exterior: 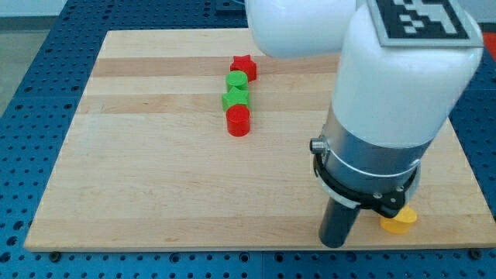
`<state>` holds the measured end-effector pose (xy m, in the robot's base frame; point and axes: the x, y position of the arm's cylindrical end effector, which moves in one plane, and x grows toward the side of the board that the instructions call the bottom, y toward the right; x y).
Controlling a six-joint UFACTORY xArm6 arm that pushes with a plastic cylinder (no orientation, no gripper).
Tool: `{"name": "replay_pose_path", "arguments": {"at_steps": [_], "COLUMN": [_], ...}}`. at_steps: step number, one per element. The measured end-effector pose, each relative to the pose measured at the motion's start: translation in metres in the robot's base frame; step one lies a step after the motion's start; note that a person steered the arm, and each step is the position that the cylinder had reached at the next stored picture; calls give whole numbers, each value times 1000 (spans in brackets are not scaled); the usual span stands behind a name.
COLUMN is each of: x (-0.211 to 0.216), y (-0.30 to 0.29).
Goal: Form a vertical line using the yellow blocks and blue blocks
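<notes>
One yellow block lies near the board's bottom right edge, partly hidden behind the arm's grey collar. My dark rod comes down just to the left of it, and my tip rests near the board's bottom edge, a short gap left of the yellow block. No blue block shows. The large white arm covers the right part of the board and may hide other blocks.
Above the middle of the wooden board, a short, roughly vertical line of touching blocks holds a red star, a green block, a green star and a red cylinder. A blue perforated table surrounds the board.
</notes>
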<state>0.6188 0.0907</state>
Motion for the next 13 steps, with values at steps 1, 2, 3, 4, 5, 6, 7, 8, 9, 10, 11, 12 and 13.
{"name": "replay_pose_path", "arguments": {"at_steps": [1, 2, 3, 4, 5, 6, 7, 8, 9, 10, 11, 12, 13], "x": [0, 0, -1, -16, -15, -15, -19, -26, -40, -56, -75, -96, -100], "y": [11, 14, 8, 16, 39, 46, 46, 60, 60, 60, 60, 60, 52]}}
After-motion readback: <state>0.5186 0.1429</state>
